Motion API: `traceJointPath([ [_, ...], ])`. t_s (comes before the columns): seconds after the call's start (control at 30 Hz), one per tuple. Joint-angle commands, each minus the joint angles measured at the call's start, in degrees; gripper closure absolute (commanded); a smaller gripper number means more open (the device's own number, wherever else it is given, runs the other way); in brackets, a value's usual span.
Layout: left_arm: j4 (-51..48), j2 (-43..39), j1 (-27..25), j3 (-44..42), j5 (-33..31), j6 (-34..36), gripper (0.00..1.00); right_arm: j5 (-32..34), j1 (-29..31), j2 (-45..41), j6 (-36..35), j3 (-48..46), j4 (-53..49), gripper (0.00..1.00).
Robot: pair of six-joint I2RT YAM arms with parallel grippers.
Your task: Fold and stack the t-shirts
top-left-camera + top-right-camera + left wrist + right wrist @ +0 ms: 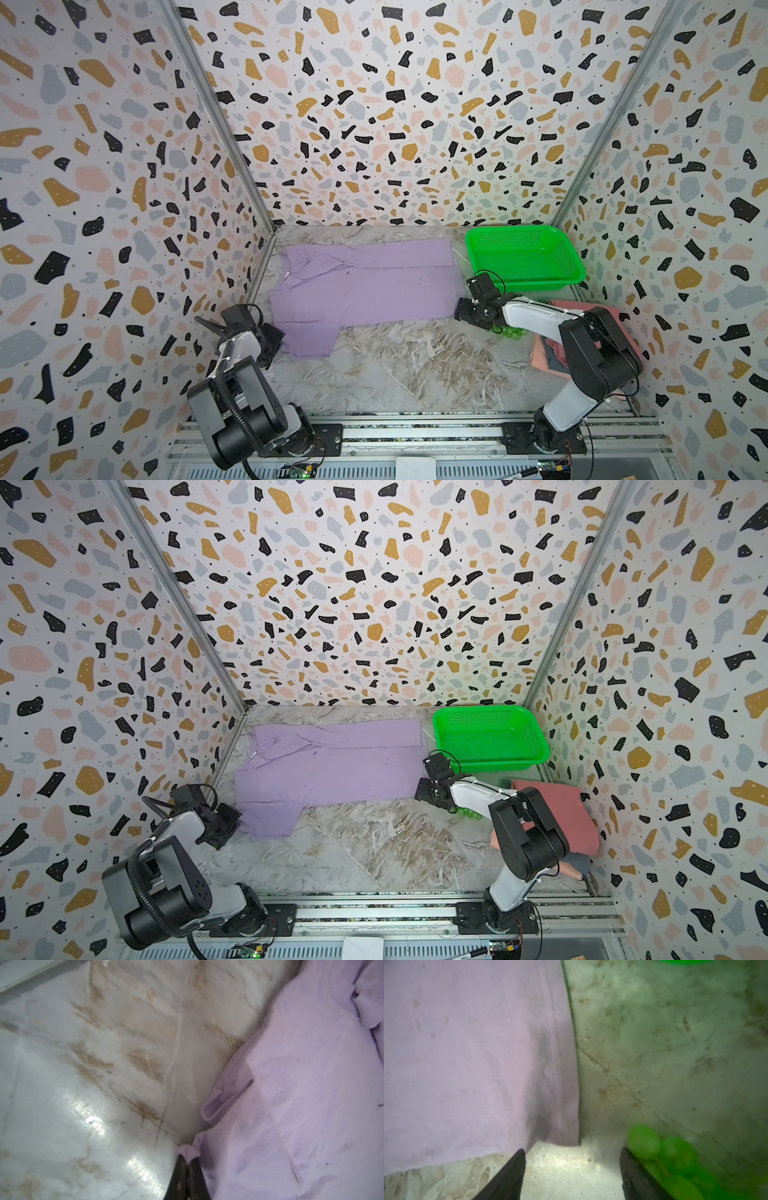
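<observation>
Jaws of the left gripper (186,1160) pinch an edge of the lavender t-shirt (301,1084); those of the right gripper (572,1151) stand wide near its hem corner.

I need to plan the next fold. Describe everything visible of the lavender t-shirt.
The lavender t-shirt is soft cloth with dark specks and a stitched hem. It lies spread on the marble-look table, collar to the left and hem to the right in both top views, one short sleeve pointing toward the near edge. The left tool pinches a bit of its edge; the right tool stands open just off its hem corner, not touching.
</observation>
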Motion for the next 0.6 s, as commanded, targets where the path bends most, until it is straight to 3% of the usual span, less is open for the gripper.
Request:
traceJointPath([
  [0.0,-0.21,-0.50,0.01,-1.34,1.64,-0.65,1.00,0.53,-0.56,-0.04,0.36,-0.25,-0.67,0.32],
  [0.2,-1.00,-1.79,0.01,-1.53,1.28,-0.02,1.00,4.73,1.21,7.61,-2.67,5.95,-2.41,0.38],
  [0.37,-1.22,-4.69,-0.01,-2.37,0.10,-0.61,1.00,8.25,3.26,12.45,-4.13,9.22,-8.61,0.57],
  [0.57,-1.93,-7.45,0.00,-2.79,-0.28,-1.52,1.00,10.67,5.17,10.93,-4.66,6.01,-12.09,0.56],
])
